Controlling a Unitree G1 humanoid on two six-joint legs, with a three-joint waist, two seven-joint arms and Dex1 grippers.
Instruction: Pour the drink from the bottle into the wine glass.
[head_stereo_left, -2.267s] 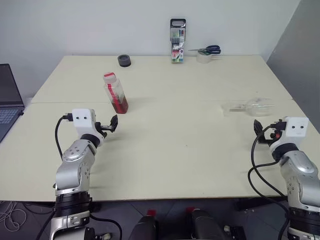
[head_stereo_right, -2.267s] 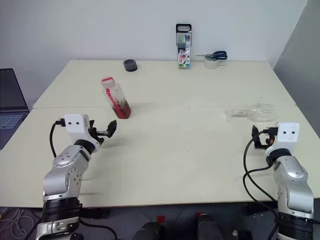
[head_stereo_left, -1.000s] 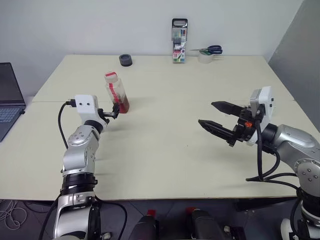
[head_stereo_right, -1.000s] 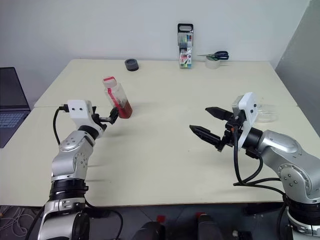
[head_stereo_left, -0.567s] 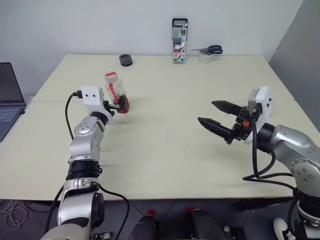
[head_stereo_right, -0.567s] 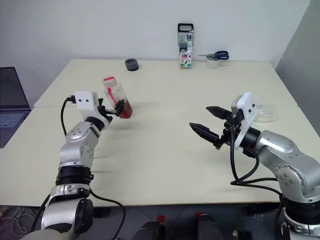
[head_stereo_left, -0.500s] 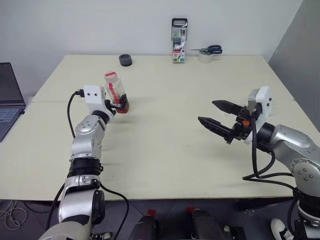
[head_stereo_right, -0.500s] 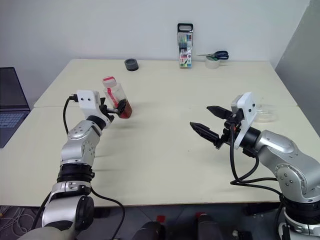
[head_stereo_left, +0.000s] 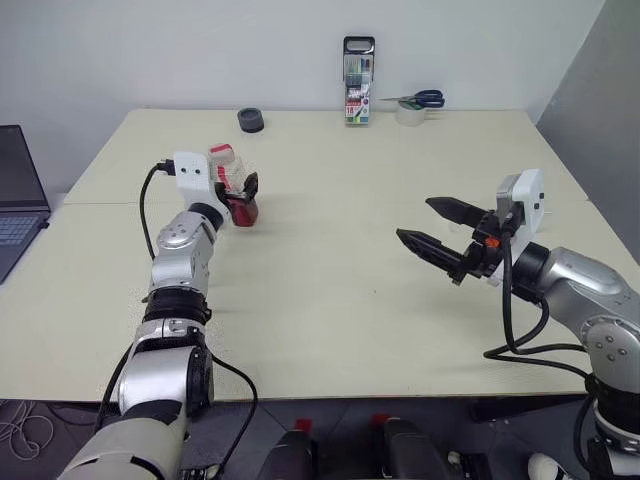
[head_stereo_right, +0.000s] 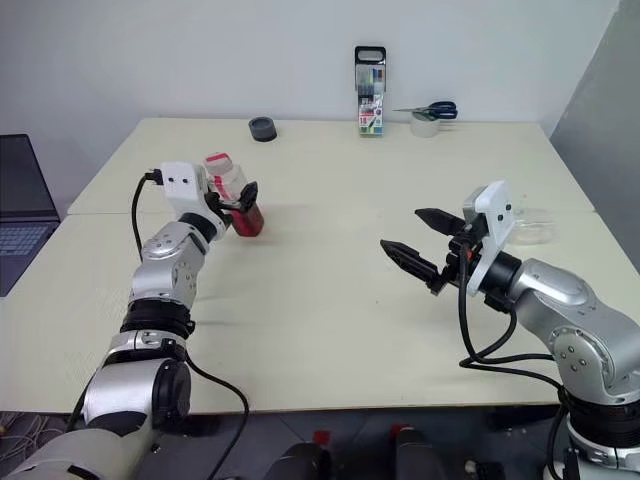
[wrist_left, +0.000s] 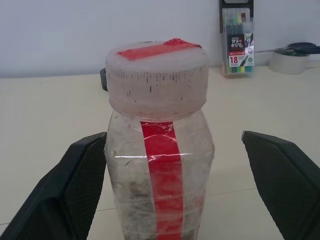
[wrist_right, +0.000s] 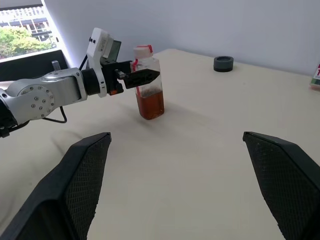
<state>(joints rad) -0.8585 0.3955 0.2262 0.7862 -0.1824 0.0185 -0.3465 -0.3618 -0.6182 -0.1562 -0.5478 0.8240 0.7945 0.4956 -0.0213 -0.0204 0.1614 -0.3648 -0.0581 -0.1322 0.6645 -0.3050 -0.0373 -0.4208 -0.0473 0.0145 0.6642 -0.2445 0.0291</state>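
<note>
The bottle (head_stereo_left: 231, 178) stands on the table's left half, clear with a white cap and a red strip (wrist_left: 159, 150). The reddish-brown drink (wrist_right: 151, 105) fills its lower part. My left gripper (head_stereo_left: 238, 190) is open, one finger on each side of the bottle's body; one finger (wrist_left: 82, 185) lies close against it and the other (wrist_left: 280, 175) stands apart. My right gripper (head_stereo_left: 416, 221) hovers open over the table's right half, pointing toward the bottle. The wine glass (head_stereo_right: 535, 228) lies on its side behind my right wrist, mostly hidden.
At the table's far edge stand a marker pack (head_stereo_left: 357, 80), scissors on a tape roll (head_stereo_left: 412, 105) and a small black round object (head_stereo_left: 251, 120). A laptop (head_stereo_left: 15, 190) sits off the left side. A grey panel bounds the right.
My left gripper has moved forward until its open fingers flank the bottle. My right arm rose from the table edge earlier and has held still over the last second.
</note>
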